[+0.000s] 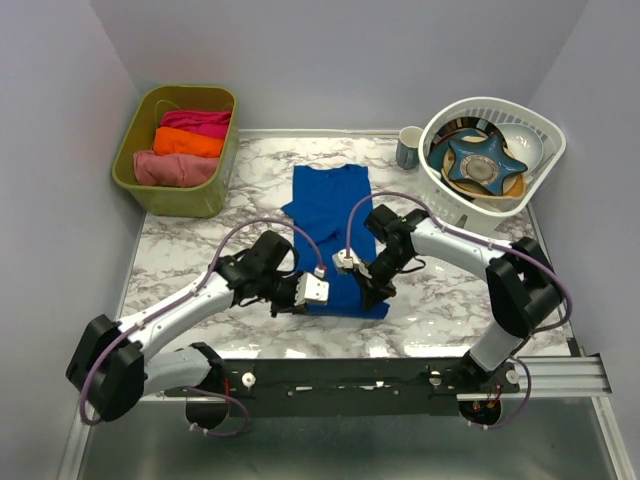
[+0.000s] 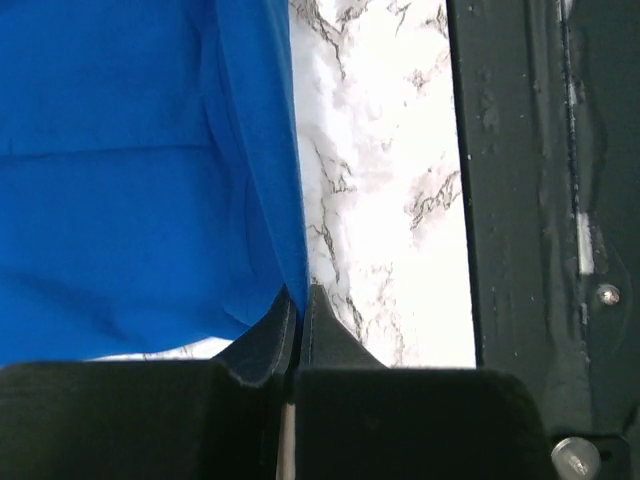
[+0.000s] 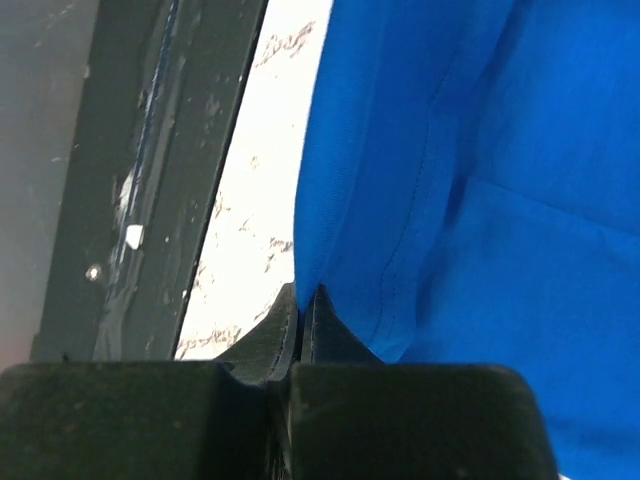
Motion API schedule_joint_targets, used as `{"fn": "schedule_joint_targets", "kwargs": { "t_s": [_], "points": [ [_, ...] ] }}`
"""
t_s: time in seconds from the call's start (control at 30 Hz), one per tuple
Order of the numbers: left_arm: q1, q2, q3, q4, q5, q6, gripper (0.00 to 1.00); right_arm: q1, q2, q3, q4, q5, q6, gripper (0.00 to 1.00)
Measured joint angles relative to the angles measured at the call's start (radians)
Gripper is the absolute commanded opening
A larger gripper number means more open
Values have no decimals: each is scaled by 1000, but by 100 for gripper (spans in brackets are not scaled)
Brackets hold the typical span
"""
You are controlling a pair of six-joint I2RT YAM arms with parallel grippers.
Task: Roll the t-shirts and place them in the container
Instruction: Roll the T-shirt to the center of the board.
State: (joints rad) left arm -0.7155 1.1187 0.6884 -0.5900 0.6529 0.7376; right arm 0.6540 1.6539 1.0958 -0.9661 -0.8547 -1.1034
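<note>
Hem corners of the royal-blue t-shirt (image 1: 328,205), flat on the desk (image 1: 180,240), were pinched shut by left fingers (image 2: 327,335) and right fingers (image 3: 327,330); thin grip, so one slipping would probably skew the roll.

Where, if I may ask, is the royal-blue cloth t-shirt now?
Top view: the blue t-shirt lies mid-table between the olive plastic bin, left, and white plastic basket, right; the left tool and right tool pinch its near hem.
</note>
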Motion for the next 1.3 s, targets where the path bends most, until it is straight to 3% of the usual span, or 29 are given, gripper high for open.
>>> {"fn": "schedule_joint_targets", "kwargs": {
  "t_s": [0.2, 0.43, 0.67, 0.9, 1.17, 1.3],
  "points": [
    [128, 244, 166, -129, 111, 113, 0, -42, 132, 97, -128, -32, -100, 2],
    [187, 420, 288, -256, 166, 220, 0, -76, 268, 238, -229, -29, -148, 2],
    [225, 499, 318, -299, 178, 282, 0, -95, 384, 359, -293, -13, -185, 2],
    [231, 561, 321, -245, 166, 249, 0, -95, 455, 400, -316, 26, -200, 5],
    [237, 562, 278, -105, 121, 154, 13, -95, 489, 427, -318, 58, -177, 8],
    [238, 537, 237, -61, 94, 130, 35, -95, 512, 457, -316, 64, -139, 7]
  ]
}}
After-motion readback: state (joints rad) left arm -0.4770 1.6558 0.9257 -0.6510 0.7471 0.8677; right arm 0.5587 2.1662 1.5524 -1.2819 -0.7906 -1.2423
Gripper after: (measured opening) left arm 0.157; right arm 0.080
